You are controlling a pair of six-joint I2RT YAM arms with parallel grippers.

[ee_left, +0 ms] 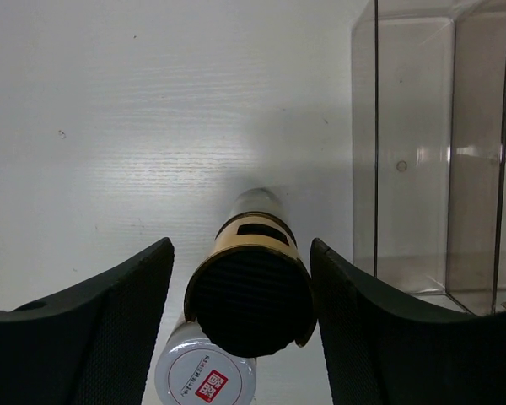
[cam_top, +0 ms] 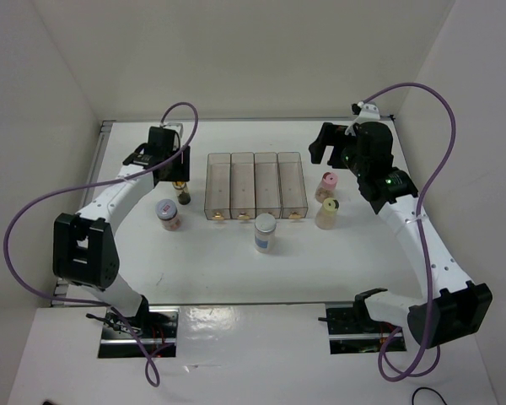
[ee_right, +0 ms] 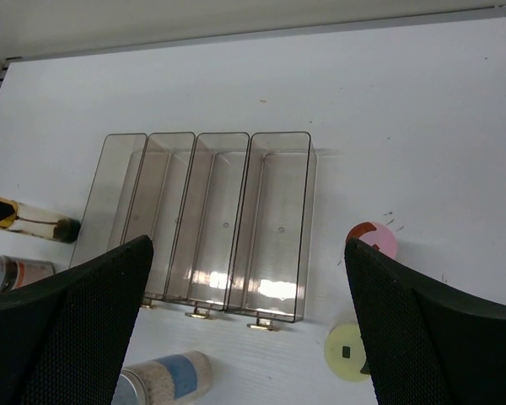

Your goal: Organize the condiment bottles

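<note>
In the left wrist view the slim amber bottle's black cap (ee_left: 251,299) stands between the fingers of my left gripper (ee_left: 241,257). The right finger touches the cap and a narrow gap shows at the left finger. From above, this bottle (cam_top: 183,193) stands just left of the clear tray (cam_top: 255,154). The lilac-lidded jar (cam_top: 168,213) stands right beside it. My right gripper (cam_top: 325,152) hangs open and empty beside the tray's right end. Below it are the pink-capped bottle (cam_top: 327,185) and the cream yellow-capped bottle (cam_top: 327,213). The blue-labelled jar (cam_top: 265,230) stands in front of the tray.
All of the tray's slots (ee_right: 278,143) show empty in the right wrist view. White walls close in the table at the back and on both sides. Purple cables loop off both arms.
</note>
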